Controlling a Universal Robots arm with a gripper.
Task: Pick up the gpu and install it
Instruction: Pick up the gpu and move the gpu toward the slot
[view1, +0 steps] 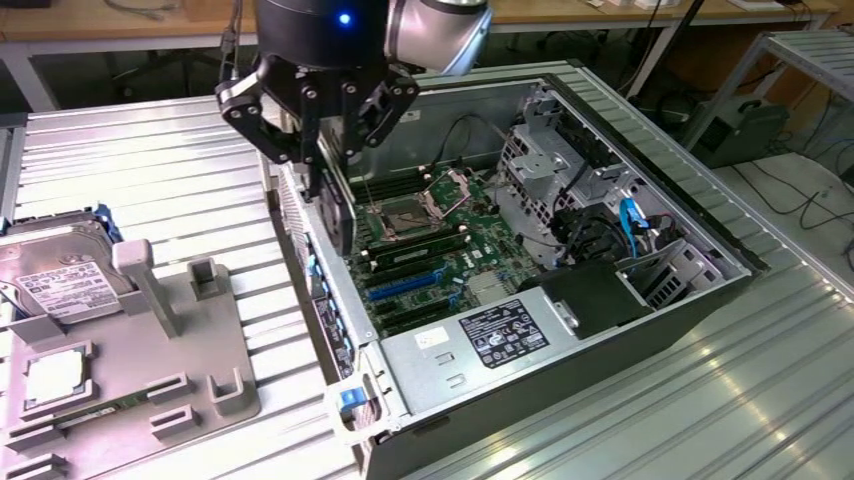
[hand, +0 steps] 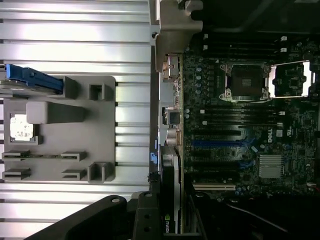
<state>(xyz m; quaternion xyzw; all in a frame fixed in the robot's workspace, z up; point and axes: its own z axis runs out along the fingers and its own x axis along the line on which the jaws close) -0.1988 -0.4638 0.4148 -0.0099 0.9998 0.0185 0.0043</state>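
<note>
GPU (view1: 334, 205) was in your pincer (view1: 324, 162), and the pincer was squeezed shut on its top edge. The card hung straight up and down, thin edge pointing at the floor. I think you held it that way so its bottom edge could meet a slot. It hung over the back wall of the case (view1: 561, 400), right above the green board (view1: 461, 245) and near the blue slots (view1: 400, 287). It did not look pushed into a slot yet. From the wrist view, the GPU (hand: 172, 195) ran along the back edge of the board (hand: 250, 125), and the pincer (hand: 170, 212) hugged it from both sides.

The case lay on its side with the open side facing up. That was likely so your arm could reach in from above.

A grey holder (view1: 200, 390) sat well apart from the case, toward the exterior view's left. It had little walls and slots, likely to keep parts standing so they were easy to grab. A drive (view1: 60, 270) stood at its far end.

All of it sat on a shiny metal table (view1: 160, 150) with long ribs. Behind the table you had wooden desks, and wires lay on the floor at the exterior view's right.
</note>
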